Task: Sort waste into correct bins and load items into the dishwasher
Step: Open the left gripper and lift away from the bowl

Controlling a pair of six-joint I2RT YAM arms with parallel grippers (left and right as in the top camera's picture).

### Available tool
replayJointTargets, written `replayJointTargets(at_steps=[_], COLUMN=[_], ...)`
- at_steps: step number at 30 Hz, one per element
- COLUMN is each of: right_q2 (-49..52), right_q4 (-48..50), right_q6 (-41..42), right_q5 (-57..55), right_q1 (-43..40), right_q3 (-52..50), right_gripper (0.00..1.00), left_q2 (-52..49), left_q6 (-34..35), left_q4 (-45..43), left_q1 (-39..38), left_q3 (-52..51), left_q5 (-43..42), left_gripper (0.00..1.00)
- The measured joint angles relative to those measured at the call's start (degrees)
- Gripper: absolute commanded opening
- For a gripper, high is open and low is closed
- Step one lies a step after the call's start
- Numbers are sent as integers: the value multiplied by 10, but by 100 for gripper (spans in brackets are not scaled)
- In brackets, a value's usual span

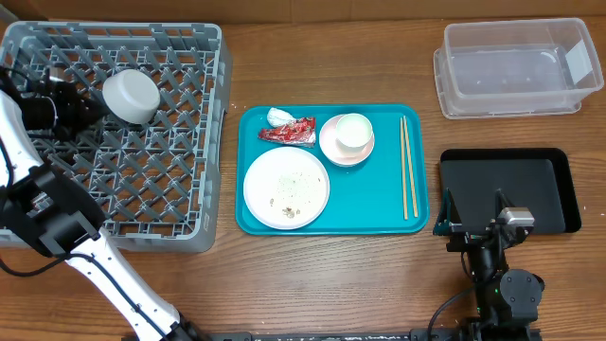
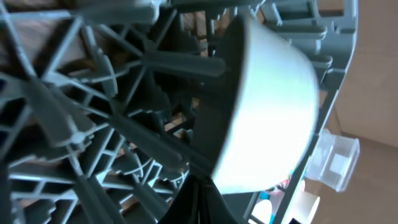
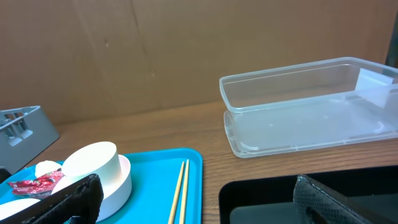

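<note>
A pale bowl lies tilted on the lattice floor of the grey dish rack. My left gripper is shut and empty by its rim; the left wrist view shows the bowl against the rack's grid with my fingers closed at its edge. On the teal tray are the white plate with rice scraps, a red wrapper, a white tissue, a cup standing in a second bowl, and chopsticks. My right gripper is open and empty by the black tray.
The clear tub stands at the back right, behind the black tray. In the right wrist view my open fingers frame the chopsticks, the cup, the black tray and the tub.
</note>
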State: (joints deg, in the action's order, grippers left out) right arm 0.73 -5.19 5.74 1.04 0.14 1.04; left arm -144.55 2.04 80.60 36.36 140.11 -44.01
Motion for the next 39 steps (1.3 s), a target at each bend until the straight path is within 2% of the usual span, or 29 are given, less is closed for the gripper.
replayJointTargets(at_steps=[4,7,9,11,14,15,27,33,39], right_q2=[0,0,0,0,0,0,0,0,0], right_q4=[0,0,0,0,0,0,0,0,0], right_q6=[0,0,0,0,0,0,0,0,0], right_q5=[0,0,0,0,0,0,0,0,0], right_q1=[0,0,0,0,0,0,0,0,0], right_q3=[0,0,0,0,0,0,0,0,0], right_gripper=[100,100,100,100,100,100,100,100,100], left_q2=[0,0,0,0,0,0,0,0,0], left_q6=[9,13,21,24,18,14,18,59,73], left_q4=[17,31,42,59,80,83,93,88,70], left_q1=[0,0,0,-4,-20,-29,-220,-235,-223], left_q3=[68,129,170,210,243,246,234,193,123], left_q5=[7,8,8,8,14,25,298,432,499], left_gripper=[8,15,17,15,4,4,4,4,4])
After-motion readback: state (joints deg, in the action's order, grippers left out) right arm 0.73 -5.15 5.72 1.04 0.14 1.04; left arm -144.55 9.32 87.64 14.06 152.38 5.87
